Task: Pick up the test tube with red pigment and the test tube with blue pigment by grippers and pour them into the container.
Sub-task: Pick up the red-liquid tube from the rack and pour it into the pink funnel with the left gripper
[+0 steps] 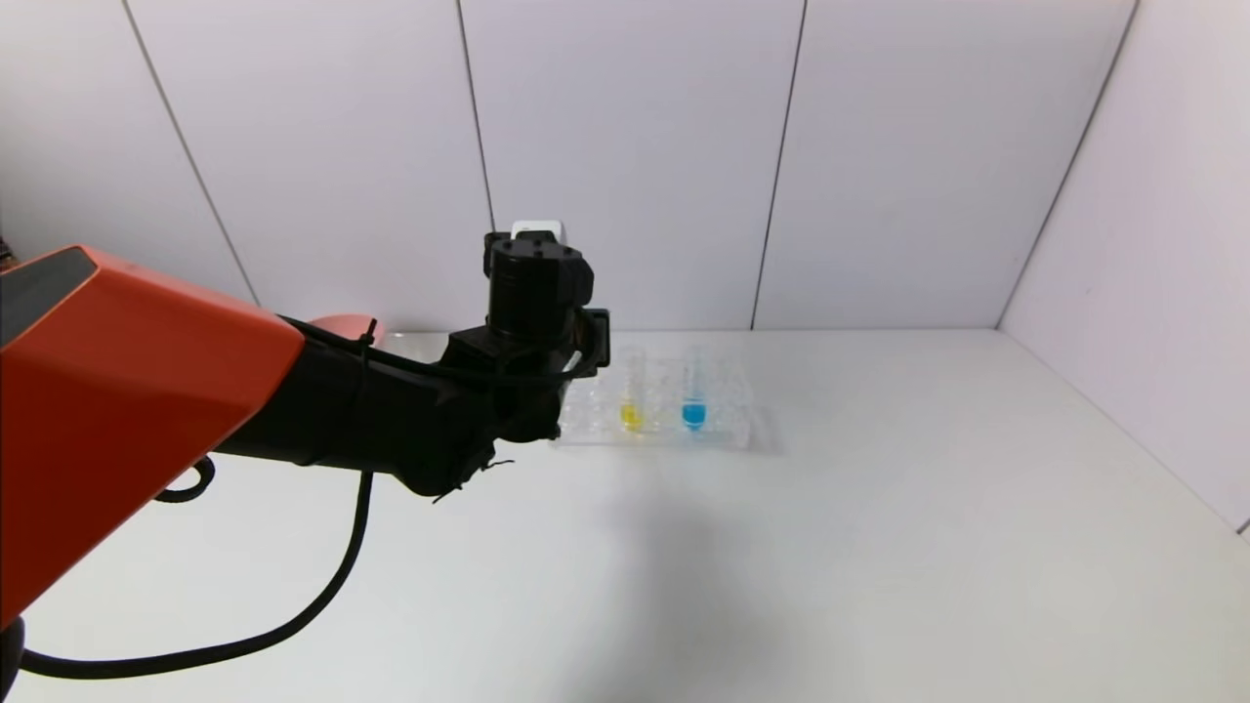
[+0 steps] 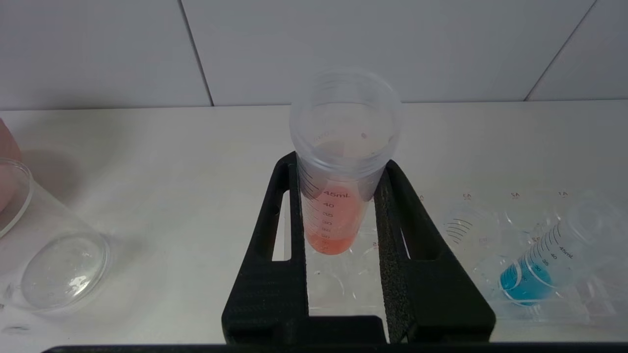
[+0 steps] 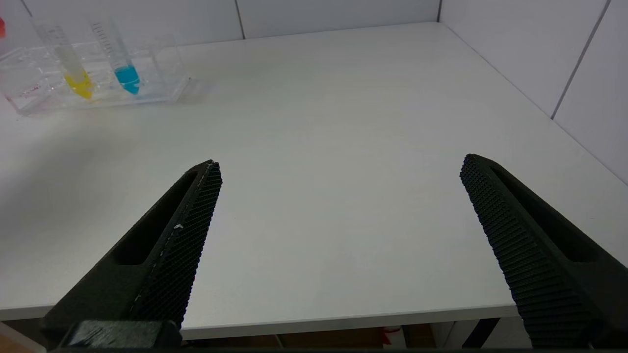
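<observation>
Head view shows the white counter, with the left tool at the rack's left end. It is clamped on the test tube with red pigment, a light, slick tube gripped mid-barrel. The right tool gapes wide and holds nothing; the test tube with blue pigment stands racked.

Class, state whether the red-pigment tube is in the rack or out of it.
Out: the left gripper holds the red-pigment tube raised over the rack.
</observation>
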`<state>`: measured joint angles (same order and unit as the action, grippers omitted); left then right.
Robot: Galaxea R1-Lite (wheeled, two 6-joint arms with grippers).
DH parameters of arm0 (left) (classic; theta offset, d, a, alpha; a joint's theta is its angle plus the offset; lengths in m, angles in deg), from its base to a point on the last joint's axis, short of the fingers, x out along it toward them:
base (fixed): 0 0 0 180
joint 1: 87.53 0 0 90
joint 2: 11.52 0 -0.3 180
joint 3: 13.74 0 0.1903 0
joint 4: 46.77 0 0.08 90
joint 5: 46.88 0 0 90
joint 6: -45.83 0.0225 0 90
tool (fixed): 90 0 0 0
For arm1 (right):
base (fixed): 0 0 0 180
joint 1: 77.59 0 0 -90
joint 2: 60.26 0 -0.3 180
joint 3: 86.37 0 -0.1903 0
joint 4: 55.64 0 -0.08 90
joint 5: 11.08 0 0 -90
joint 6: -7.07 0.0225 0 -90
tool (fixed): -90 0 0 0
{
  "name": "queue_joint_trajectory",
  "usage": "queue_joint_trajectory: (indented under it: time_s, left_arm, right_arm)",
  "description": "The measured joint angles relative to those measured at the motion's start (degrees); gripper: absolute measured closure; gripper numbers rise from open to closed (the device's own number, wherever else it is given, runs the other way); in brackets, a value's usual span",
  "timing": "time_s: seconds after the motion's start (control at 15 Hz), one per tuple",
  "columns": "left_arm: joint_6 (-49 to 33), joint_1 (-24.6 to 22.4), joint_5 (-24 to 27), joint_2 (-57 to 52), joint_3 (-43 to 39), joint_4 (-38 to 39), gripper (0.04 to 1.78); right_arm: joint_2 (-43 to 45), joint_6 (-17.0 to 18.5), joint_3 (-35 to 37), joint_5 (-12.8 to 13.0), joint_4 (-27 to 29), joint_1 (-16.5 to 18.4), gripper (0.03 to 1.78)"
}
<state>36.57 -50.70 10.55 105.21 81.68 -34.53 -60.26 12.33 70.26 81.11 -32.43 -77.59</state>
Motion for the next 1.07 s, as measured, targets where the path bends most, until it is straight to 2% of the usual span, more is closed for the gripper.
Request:
queue_joint_trajectory:
  time_s: [0.07,0.2,0.33,0.53,0.8,0.93,1.07]
  left_arm:
    - [0.0,0.0,0.9,-0.7,-0.8,-0.5,1.39]
    - [0.0,-0.3,5.9,-3.3,-4.0,-1.3,1.39]
    - [1.3,-3.1,14.5,-7.4,-9.6,-1.4,1.39]
    - [6.5,-12.9,30.4,-14.1,-17.5,-1.2,1.39]
    - [10.3,-28.5,51.5,-21.3,-24.0,-1.4,1.39]
    - [12.8,-36.0,60.1,-23.4,-26.1,-1.4,1.39]
    - [15.5,-42.7,66.0,-24.4,-27.3,-1.7,1.39]
  right_arm:
    - [0.0,0.0,0.0,0.0,0.0,0.0,0.04]
    - [0.0,0.0,0.0,0.0,0.0,0.0,0.04]
    - [0.0,0.0,0.0,0.0,0.0,0.0,0.04]
    - [0.0,0.0,0.0,0.0,0.0,0.0,0.04]
    - [0.0,0.0,0.0,0.0,0.0,0.0,0.04]
    - [0.0,0.0,0.0,0.0,0.0,0.0,0.04]
    - [0.0,0.0,0.0,0.0,0.0,0.0,0.04]
